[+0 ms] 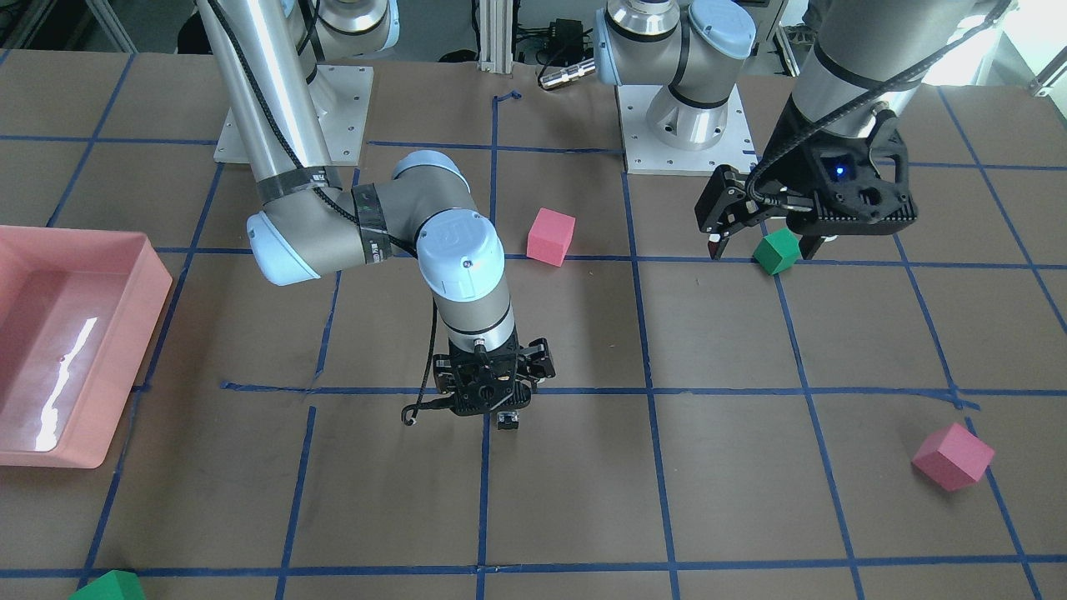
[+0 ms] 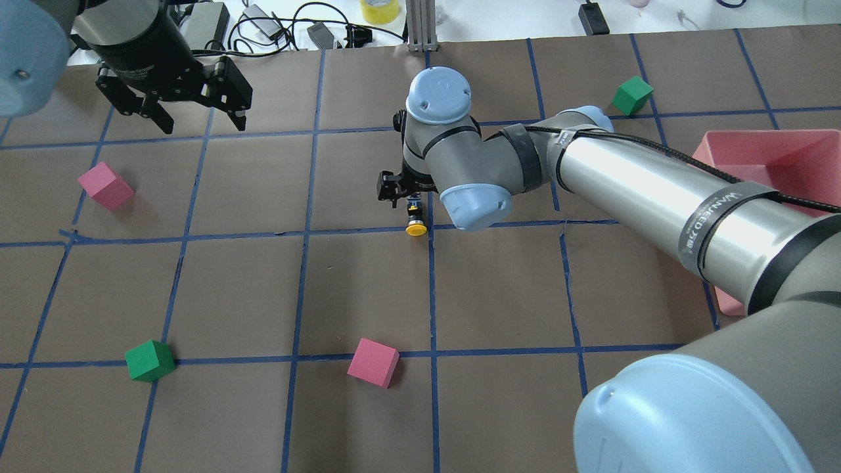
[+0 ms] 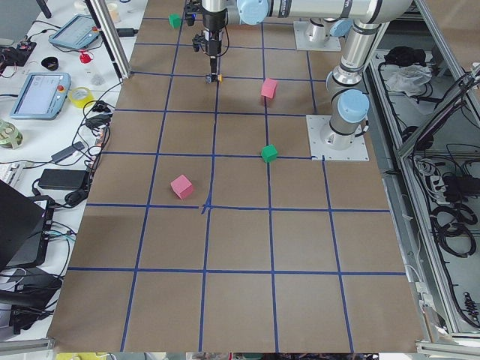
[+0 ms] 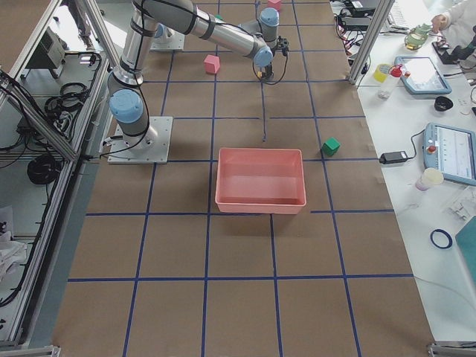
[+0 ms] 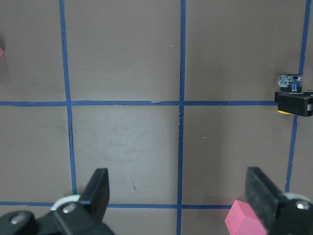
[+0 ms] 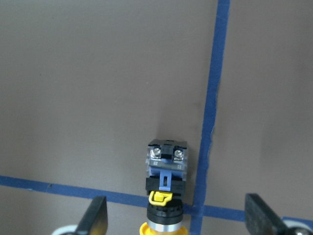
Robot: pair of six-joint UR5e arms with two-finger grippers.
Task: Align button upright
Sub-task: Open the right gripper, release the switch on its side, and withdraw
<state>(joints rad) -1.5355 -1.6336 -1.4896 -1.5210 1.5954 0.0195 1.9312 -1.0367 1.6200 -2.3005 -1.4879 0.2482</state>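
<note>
The button (image 2: 414, 220) lies on its side on a blue tape line near the table's middle, its yellow cap pointing toward the robot. The right wrist view shows its grey screw end (image 6: 167, 155) pointing away, with the cap at the bottom edge. My right gripper (image 6: 178, 213) is open, pointing down just above the button, one finger on each side and neither touching it. It also shows in the front view (image 1: 504, 398). My left gripper (image 2: 190, 115) is open and empty, held high over the left side of the table. Its wrist view shows the button (image 5: 289, 81) far off at the right edge.
Pink foam cubes (image 2: 373, 361) (image 2: 105, 186) and green ones (image 2: 150, 360) (image 2: 633, 94) are scattered on the brown paper. A pink tray (image 2: 769, 141) stands at the right, partly under my right arm. Cables and tools lie past the far edge.
</note>
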